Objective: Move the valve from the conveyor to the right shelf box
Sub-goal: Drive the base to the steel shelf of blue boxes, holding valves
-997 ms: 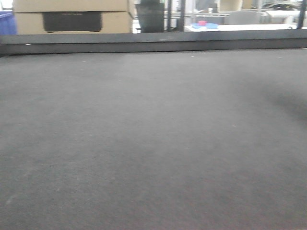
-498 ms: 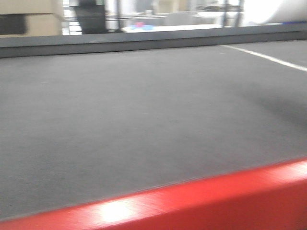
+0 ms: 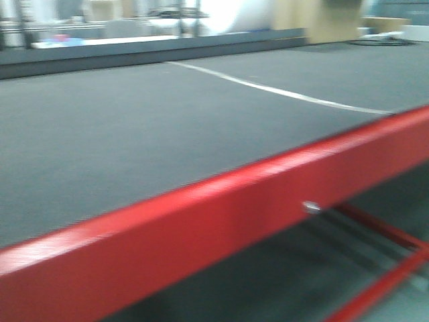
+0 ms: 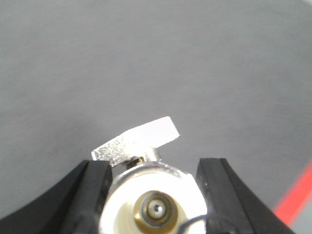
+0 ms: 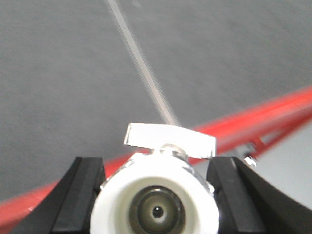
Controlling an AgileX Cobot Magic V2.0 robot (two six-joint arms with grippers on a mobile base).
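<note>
Valve [image 4: 153, 183]: shiny round metal, cream-cored, flat-handled.

Blurred far room: a white tabletop [image 3: 114, 40], tan boxes [image 3: 328, 20], bright white glare [image 3: 234, 13]; grey floor [image 3: 268, 288] lies under thin red bars [image 3: 382, 229].

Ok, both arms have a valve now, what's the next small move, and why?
Probably head toward the right shelf with jaws shut. The left valve and the right valve each sit clamped between black jaws, the conveyor and its red rail lie below, and no shelf box is in view yet.
</note>
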